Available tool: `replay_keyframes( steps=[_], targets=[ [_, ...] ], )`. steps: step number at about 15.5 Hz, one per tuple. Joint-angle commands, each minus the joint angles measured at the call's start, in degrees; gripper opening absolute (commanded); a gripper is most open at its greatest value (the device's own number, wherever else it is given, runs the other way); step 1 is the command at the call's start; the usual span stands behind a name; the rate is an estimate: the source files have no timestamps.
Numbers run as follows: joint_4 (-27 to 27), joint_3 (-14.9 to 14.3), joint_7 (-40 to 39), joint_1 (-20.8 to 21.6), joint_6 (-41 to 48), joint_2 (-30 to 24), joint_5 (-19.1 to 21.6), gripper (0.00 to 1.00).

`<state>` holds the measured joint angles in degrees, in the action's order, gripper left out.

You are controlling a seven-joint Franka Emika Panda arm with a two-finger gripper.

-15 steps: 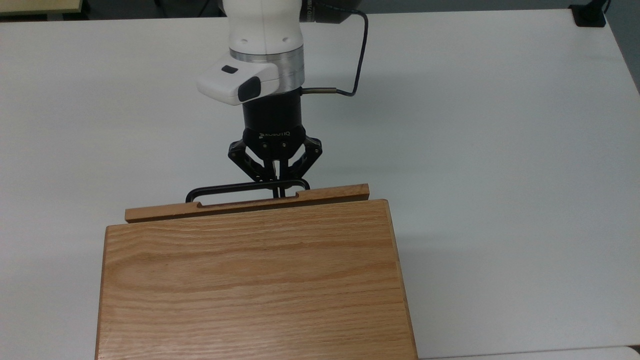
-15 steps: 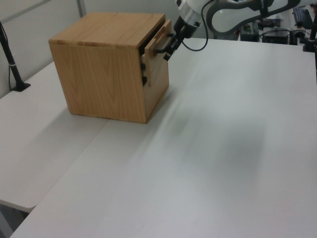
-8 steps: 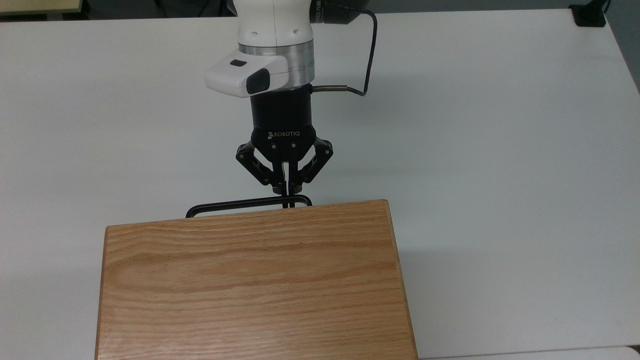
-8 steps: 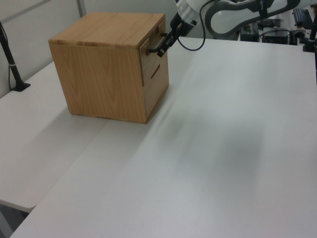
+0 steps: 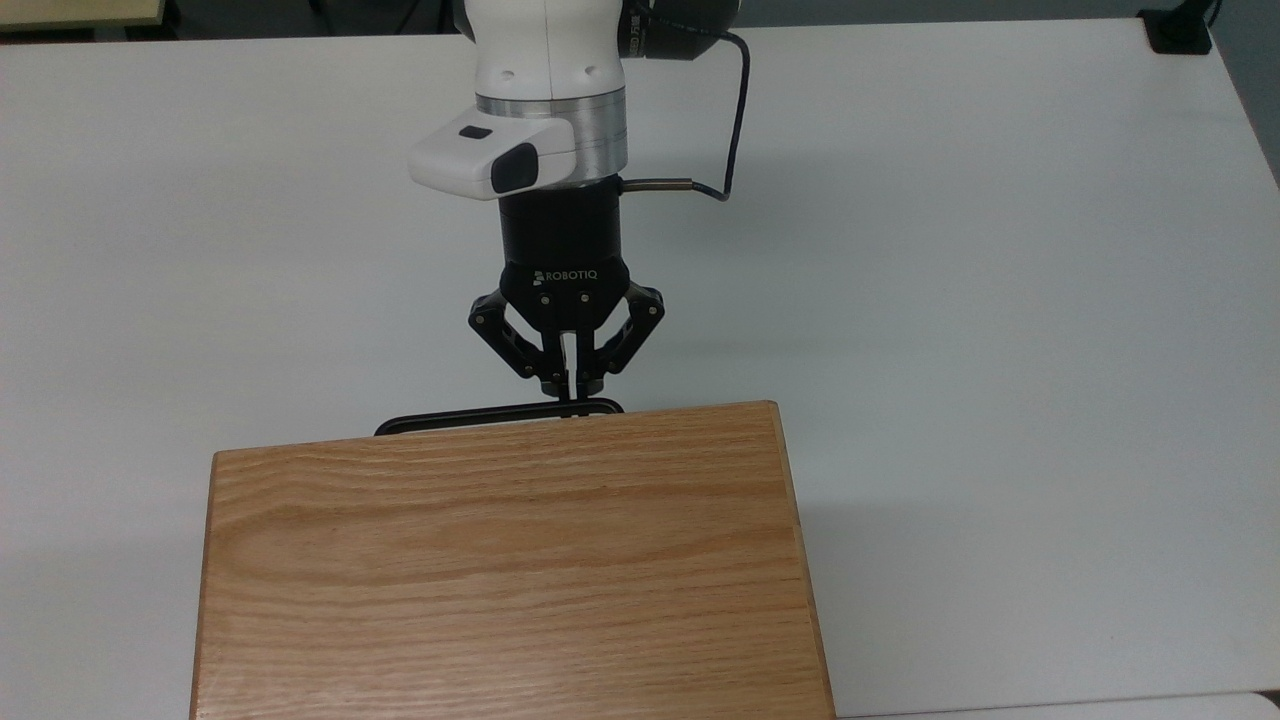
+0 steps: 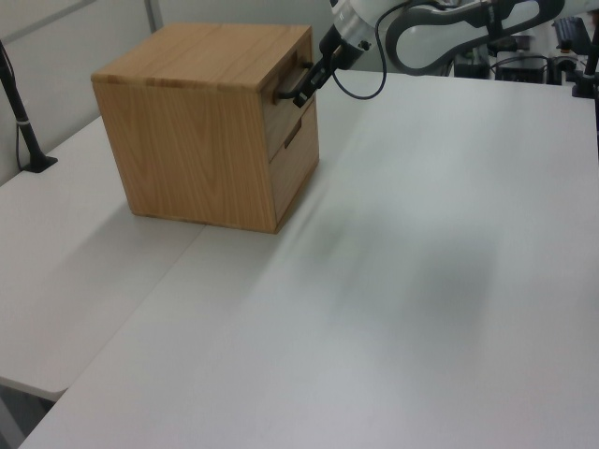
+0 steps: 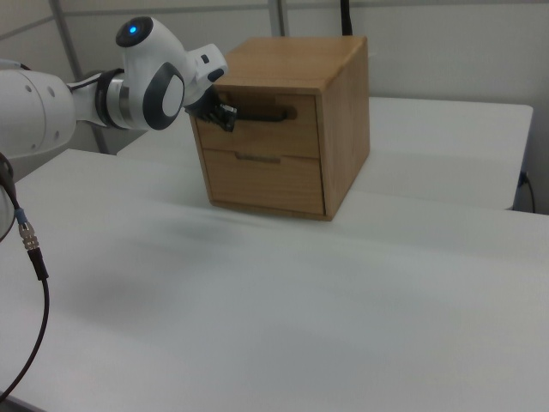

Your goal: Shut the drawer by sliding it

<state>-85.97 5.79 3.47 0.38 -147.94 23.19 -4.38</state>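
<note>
My gripper sits at the front of the wooden cabinet, fingers pressed together on the black handle near its end on the top view's right. The drawer, the upper of the two, lies pushed home: in the right view its front is flush with the lower drawer beneath it, and from above nothing of it but the handle peeks past the cabinet's top edge.

A second ago the drawer's front panel stood plainly proud of the cabinet in the top view, a strip of lighter wood between handle and cabinet top, and the left view had it jutting from the face. Half a second ago that strip had slid out of sight under the top. Since then little has shifted: the handle has tucked a touch closer to the cabinet edge and my wrist has moved only slightly over the white table.

I judge the sliding essentially done. What remains, as I read it, is to let go of the handle and draw back without tugging the drawer open again.
</note>
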Motion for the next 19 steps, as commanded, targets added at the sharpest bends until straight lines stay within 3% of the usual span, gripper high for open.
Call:
replay_keyframes(
  steps=[1,3,8,9,14,19],
  targets=[
    [0.72,-0.6,0.66,-0.73,18.06,-5.33,-0.28,0.18],
    [0.89,-0.52,0.31,-0.64,29.06,-7.88,0.59,0.33],
    [0.81,-0.52,0.74,-0.64,48.25,-14.47,0.6,0.93],
    [0.72,-0.52,1.01,-0.64,51.15,-15.71,0.6,1.0],
    [0.72,-0.43,3.02,-0.2,61.01,-18.88,0.42,1.0],
    [0.63,-0.69,3.56,-1.25,60.93,-18.88,0.42,1.0]
  ],
)
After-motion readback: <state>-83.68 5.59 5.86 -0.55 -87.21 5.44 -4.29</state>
